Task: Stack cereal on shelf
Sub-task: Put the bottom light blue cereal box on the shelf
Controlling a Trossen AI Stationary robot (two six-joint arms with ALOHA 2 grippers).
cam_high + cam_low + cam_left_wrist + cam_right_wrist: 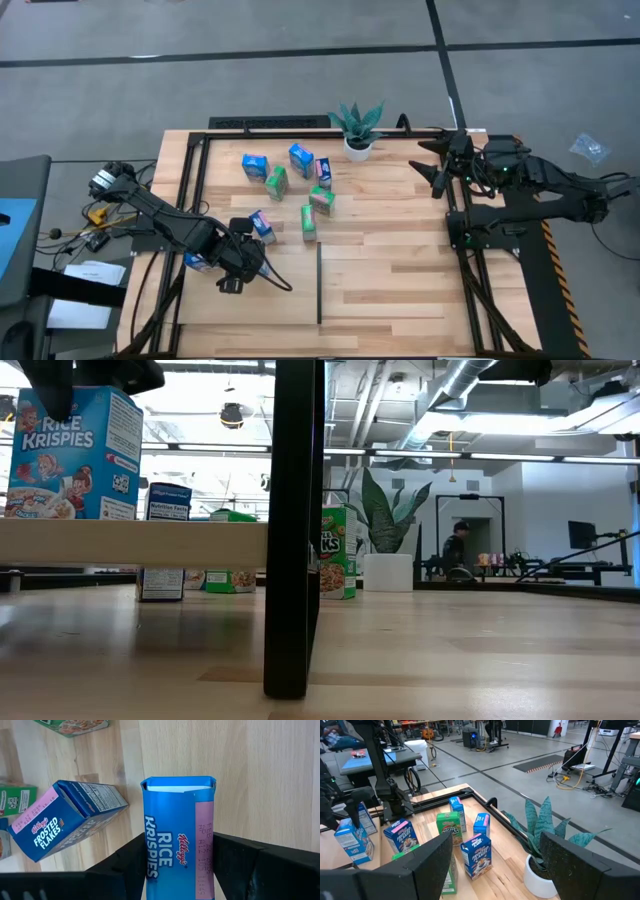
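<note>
My left gripper point(232, 266) point(177, 870) is shut on a blue Rice Krispies box point(177, 830) point(70, 450) over the table's near-left part. A blue Frosted Flakes box point(60, 822) point(262, 226) stands beside it. Several more blue and green cereal boxes point(290, 180) stand loosely grouped at the table's far middle. In the low view a raised light-wood shelf plank point(130, 542) runs left from a black post point(292, 530). My right gripper point(435, 165) point(505, 865) waits open above the table's far right, touching nothing. My left gripper pinches the Rice Krispies box between its two fingers point(127, 865), one on each of two opposite sides, near its upper end point(180, 855). The fingers come from above, pointing down. The box stands upright, its lower edge point(60, 517) level with the plank's top.
A potted green plant point(357, 125) point(545, 845) stands at the far edge, near my right gripper. A black rail frame point(195, 190) borders the wood, and a thin black divider point(320, 285) runs toward the near edge. Bare wood point(400, 270) lies right of the divider.
</note>
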